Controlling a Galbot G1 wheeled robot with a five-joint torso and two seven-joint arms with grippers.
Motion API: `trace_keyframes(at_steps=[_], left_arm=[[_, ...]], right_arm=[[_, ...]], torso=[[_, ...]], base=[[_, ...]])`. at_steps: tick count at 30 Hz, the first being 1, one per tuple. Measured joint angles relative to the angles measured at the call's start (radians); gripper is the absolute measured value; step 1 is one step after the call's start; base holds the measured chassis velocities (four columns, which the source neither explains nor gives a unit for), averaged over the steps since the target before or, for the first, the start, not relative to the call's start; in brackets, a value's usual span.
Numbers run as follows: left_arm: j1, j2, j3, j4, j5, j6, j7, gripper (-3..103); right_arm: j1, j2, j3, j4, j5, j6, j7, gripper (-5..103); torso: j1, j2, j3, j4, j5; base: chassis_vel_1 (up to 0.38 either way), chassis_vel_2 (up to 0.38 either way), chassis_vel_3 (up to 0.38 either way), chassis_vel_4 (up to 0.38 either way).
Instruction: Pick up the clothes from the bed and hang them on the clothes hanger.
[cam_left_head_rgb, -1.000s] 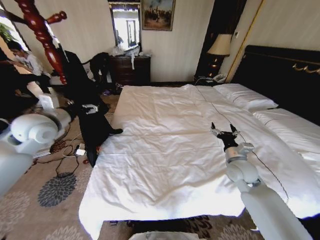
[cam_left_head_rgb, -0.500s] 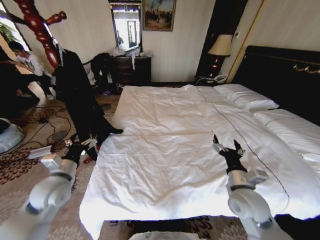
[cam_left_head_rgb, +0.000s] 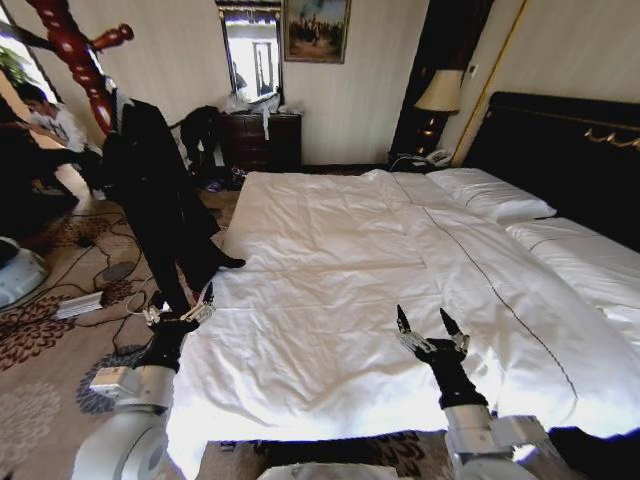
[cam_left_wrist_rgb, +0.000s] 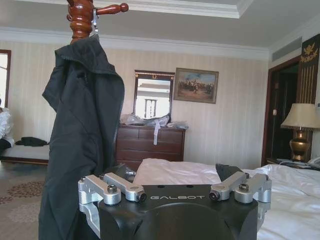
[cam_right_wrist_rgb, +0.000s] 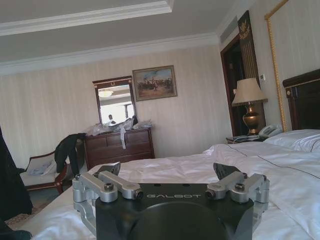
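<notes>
Now long black soft-fabric coat (cam_left_head_rgb: 150, 190) hangs on glossy red-brown turned wooden stand (cam_left_head_rgb: 75, 50); left gripper (cam_left_head_rgb: 181, 312) dropped away, right gripper (cam_left_head_rgb: 428, 330) retracted, both w/ fingers spread, empty — task looks done.

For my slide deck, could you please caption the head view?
Black coat hanging on the wooden coat stand beside the bed; both grippers, left and right, open and empty.

The bed (cam_left_head_rgb: 330, 300) carries wrinkled white linen and pillows (cam_left_head_rgb: 490, 195) by its headboard (cam_left_head_rgb: 570, 150).
</notes>
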Motion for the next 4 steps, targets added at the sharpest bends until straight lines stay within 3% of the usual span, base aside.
trace_keyframes(at_steps=[4], left_arm=[[-0.002,0.003,0.001,0.000,-0.003,0.001,0.000,100]], right_arm=[[0.003,-0.001,0.000,0.000,0.000,-0.002,0.002,100]], torso=[[0.000,0.000,0.000,0.0000,0.0000]], base=[[0.000,0.000,0.000,0.000]])
